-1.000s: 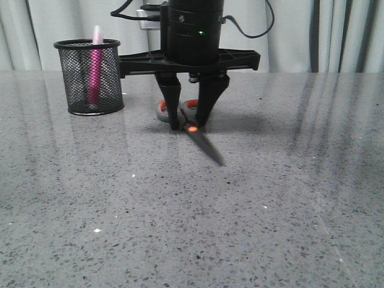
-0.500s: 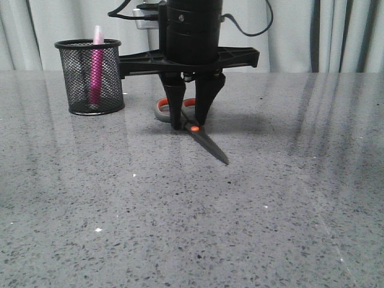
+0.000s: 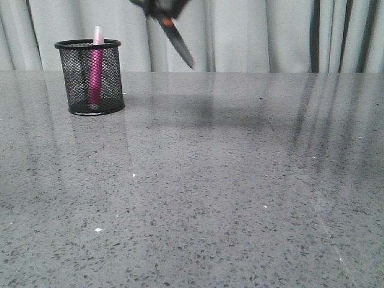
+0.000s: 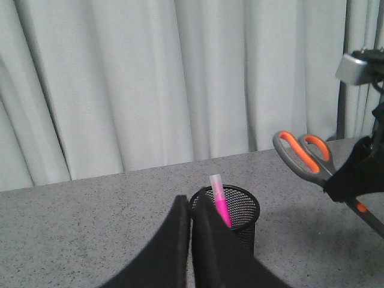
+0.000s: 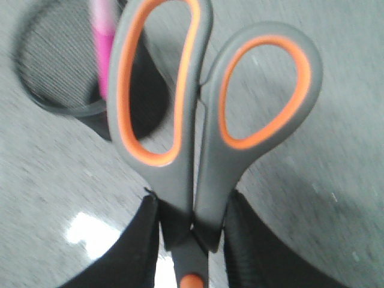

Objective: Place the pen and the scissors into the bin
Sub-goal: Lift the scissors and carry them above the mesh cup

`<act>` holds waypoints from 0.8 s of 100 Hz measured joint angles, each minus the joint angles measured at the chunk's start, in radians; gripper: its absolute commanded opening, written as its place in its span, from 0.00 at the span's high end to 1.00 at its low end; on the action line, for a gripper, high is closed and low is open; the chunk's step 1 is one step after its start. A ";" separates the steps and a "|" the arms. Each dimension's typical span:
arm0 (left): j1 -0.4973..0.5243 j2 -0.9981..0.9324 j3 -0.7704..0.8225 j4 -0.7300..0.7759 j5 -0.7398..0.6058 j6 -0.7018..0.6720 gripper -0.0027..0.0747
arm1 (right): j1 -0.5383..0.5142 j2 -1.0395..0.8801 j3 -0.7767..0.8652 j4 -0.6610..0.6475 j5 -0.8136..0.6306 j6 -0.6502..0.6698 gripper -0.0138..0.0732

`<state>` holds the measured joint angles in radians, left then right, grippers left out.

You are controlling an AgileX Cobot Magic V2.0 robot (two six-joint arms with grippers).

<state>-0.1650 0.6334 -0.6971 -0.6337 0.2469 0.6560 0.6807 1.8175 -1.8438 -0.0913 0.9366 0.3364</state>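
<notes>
Grey speckled table (image 3: 240,198), pale curtains behind; bin (image 3: 90,78) far left, pen (image 3: 95,66) upright inside; right gripper (image 5: 192,231) clamped on scissors (image 5: 198,120), high right of bin, blades down; left gripper (image 4: 191,240) closed, empty.

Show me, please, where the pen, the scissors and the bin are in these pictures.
pen (image 3: 95,72): front view, on the pink barrel standing inside the cup.
scissors (image 5: 201,156): right wrist view, on the grey shank below the finger loops.
bin (image 3: 90,44): front view, on the solid black rim.
</notes>
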 measured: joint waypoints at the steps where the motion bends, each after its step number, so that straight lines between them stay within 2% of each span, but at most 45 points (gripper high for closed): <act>1: 0.000 0.000 0.000 0.000 0.000 0.000 0.99 | 0.002 0.000 0.000 0.000 -0.007 0.000 0.93; 23: 0.000 0.000 0.000 0.000 0.000 0.000 0.99 | 0.022 -0.017 0.040 -0.002 -0.248 0.000 0.93; 37: 0.000 0.000 0.000 0.000 0.000 0.000 0.99 | 0.022 -0.017 0.122 -0.006 -0.485 0.000 0.93; 52: 0.000 0.000 0.000 0.000 0.000 0.000 0.99 | 0.022 -0.017 0.215 -0.008 -0.800 0.000 0.93; 80: 0.000 0.000 0.000 0.000 0.000 0.000 0.99 | -0.005 0.030 0.240 -0.019 -1.107 0.000 0.93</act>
<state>-0.1650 0.6334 -0.6971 -0.6337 0.2469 0.6560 0.6755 1.8471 -1.6041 -0.1105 -0.1700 0.3364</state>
